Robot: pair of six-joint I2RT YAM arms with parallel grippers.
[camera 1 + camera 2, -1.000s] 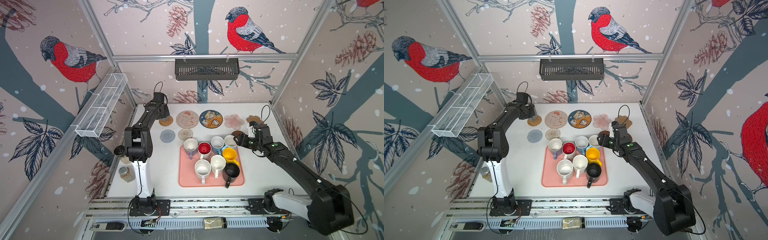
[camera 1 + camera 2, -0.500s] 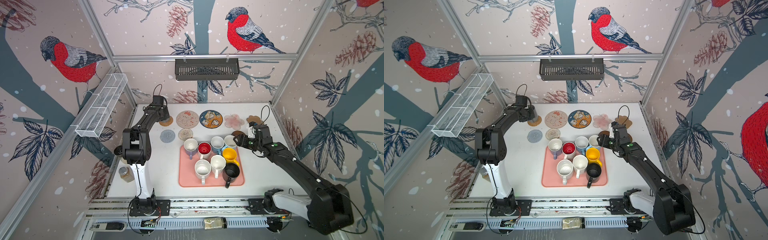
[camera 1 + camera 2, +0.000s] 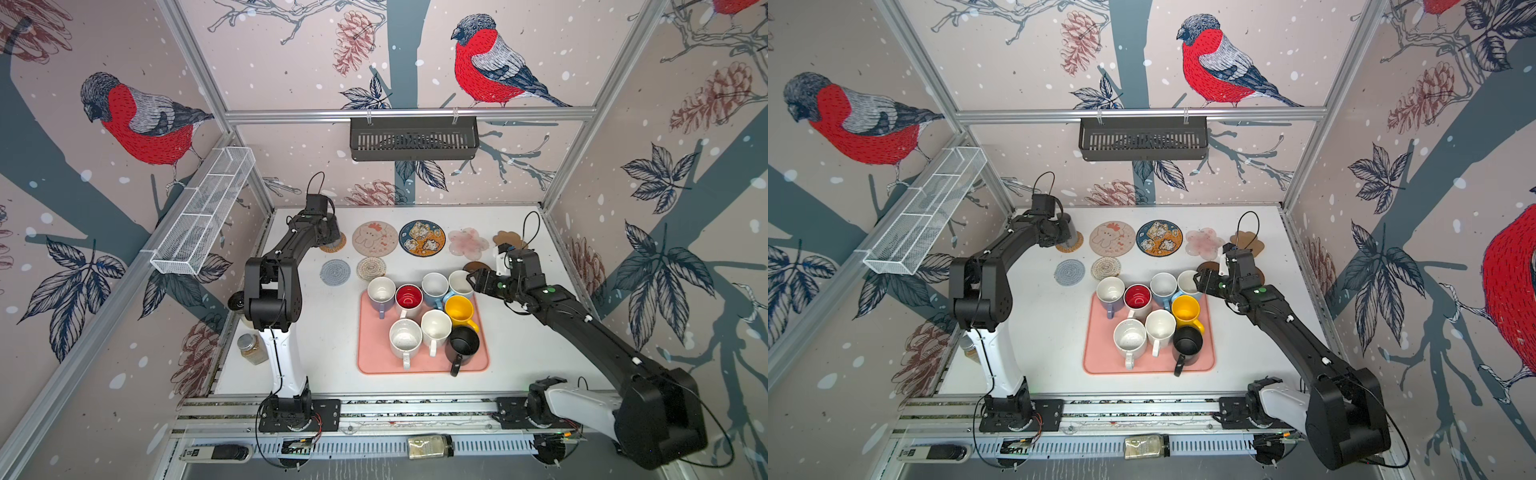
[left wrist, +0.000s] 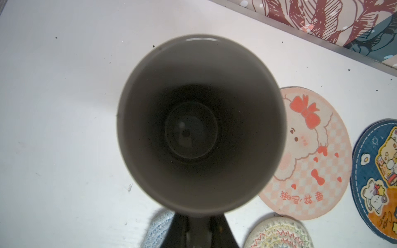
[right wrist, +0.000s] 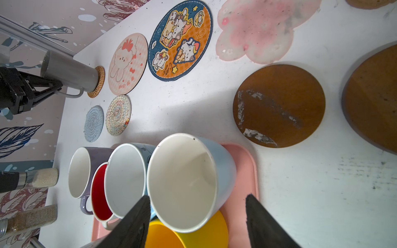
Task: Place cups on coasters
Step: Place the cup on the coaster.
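Now that the left claw (image 5: 57, 89) has dropped a little over the last second, the tall grey ceramic mug (image 5: 71, 73) stands with its base on the round woven straw coaster (image 5: 99, 82) at the far left of the white tabletop (image 3: 332, 332) — the first cup delivered, by the look of it. That claw is still pinched nearly closed on the mug's handle, so only the release seems left there.

The right claw (image 5: 197, 197) has not stirred. It hangs partly open, jaws either side of a light blue ceramic mug (image 5: 224, 169) at the corner of the pink rectangular tray (image 5: 245, 171), gripping nothing. Neighbours crowd that mug (a second light blue mug (image 5: 126, 178) and a yellow mug (image 5: 163, 236) sit tight against it), leaving one finger little room. The worn brown wooden disc (image 5: 279, 105) nearby lies bare.
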